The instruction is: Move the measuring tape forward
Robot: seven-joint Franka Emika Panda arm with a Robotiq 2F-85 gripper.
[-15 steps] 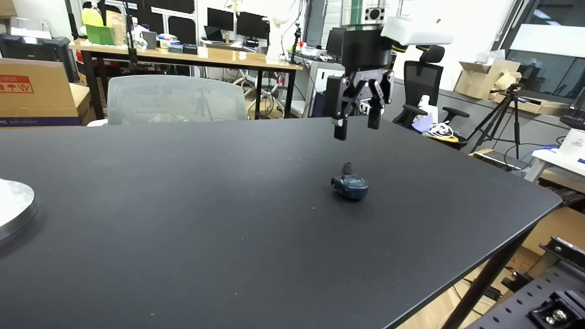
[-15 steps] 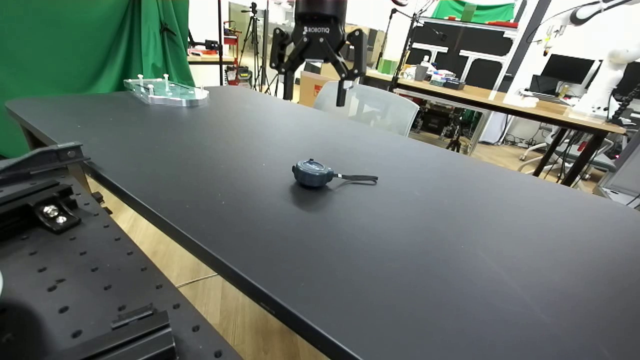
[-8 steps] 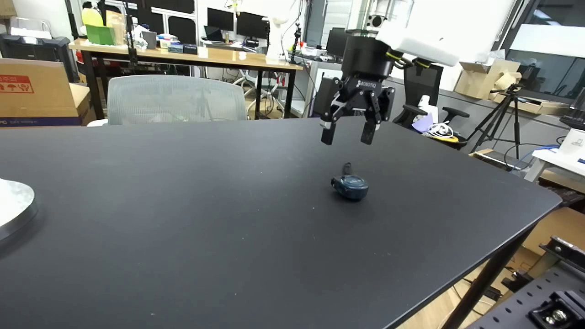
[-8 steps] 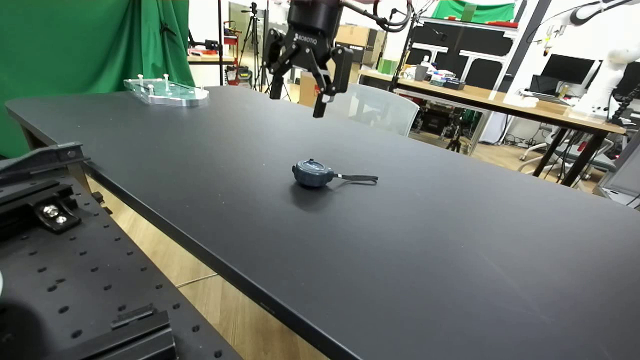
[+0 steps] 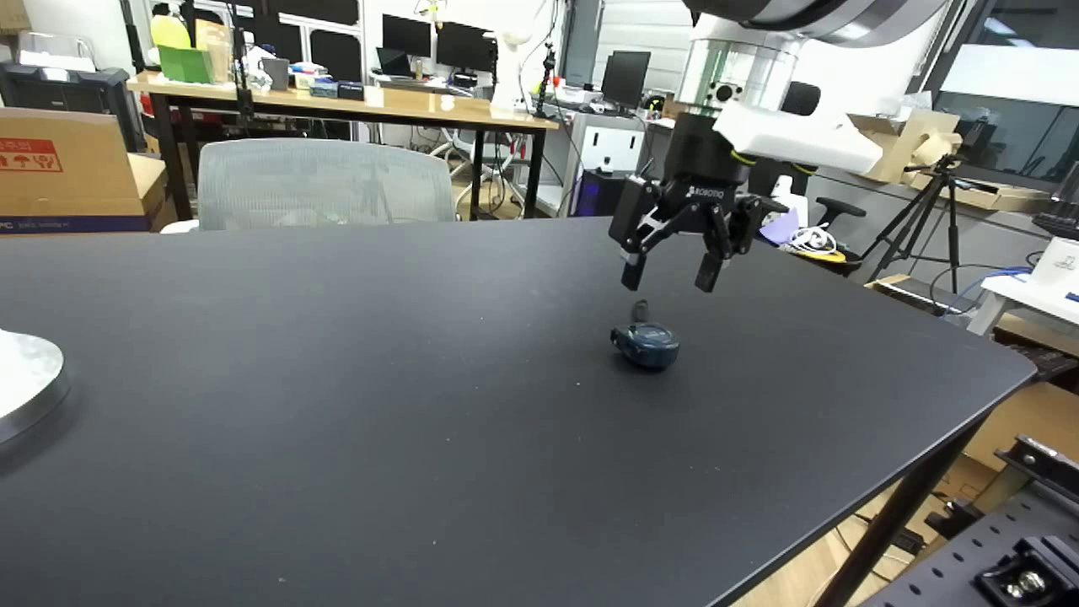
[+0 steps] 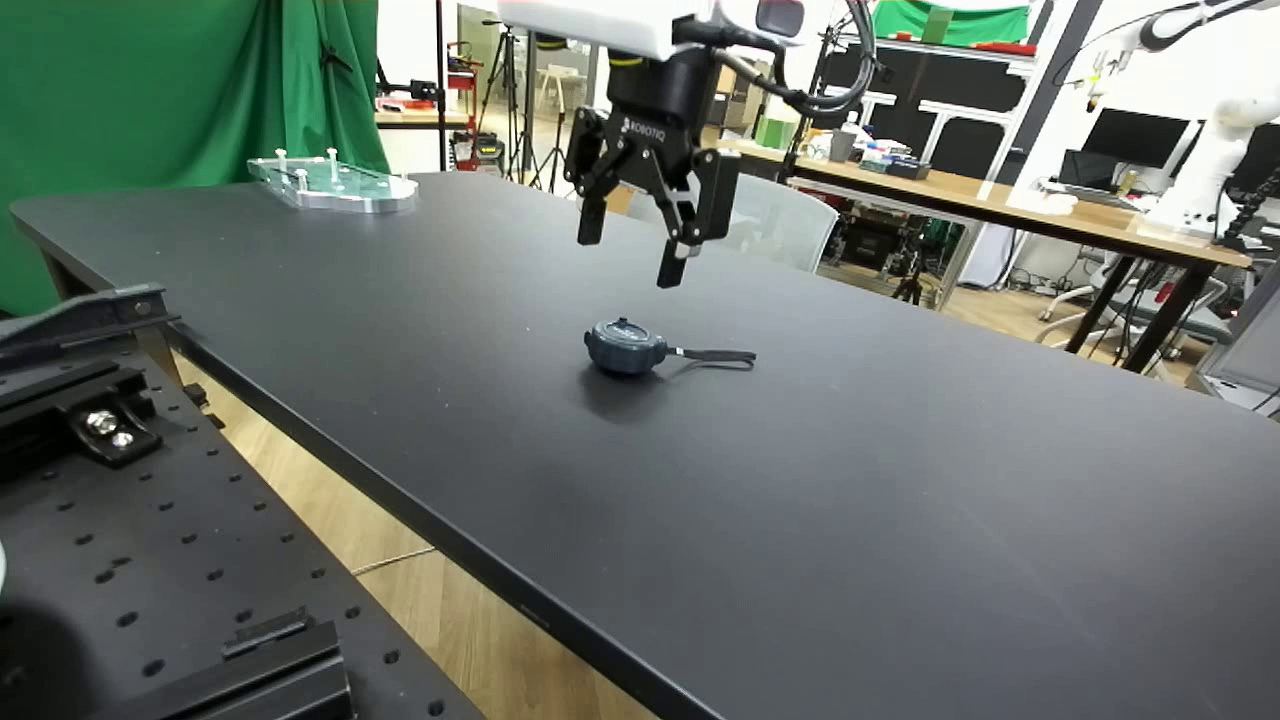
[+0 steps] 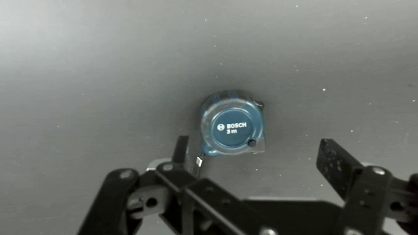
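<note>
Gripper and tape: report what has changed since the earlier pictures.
The gripper has come down toward the measuring tape and turned; nothing was taken hold of or let go. Its jaws stay open, and the measuring tape lies unmoved on the dark table.

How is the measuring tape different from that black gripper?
Look: the measuring tape is a rounded case with a blue top; the gripper is black and jointed, with two spread fingers.
Size: the tape looks smaller than the gripper in both exterior views.
Pose: the tape lies flat on the table; the gripper hangs nearly straight down above it.
Both carry pale lettering: BOSCH on the tape, ROBOTIQ on the gripper.
</note>
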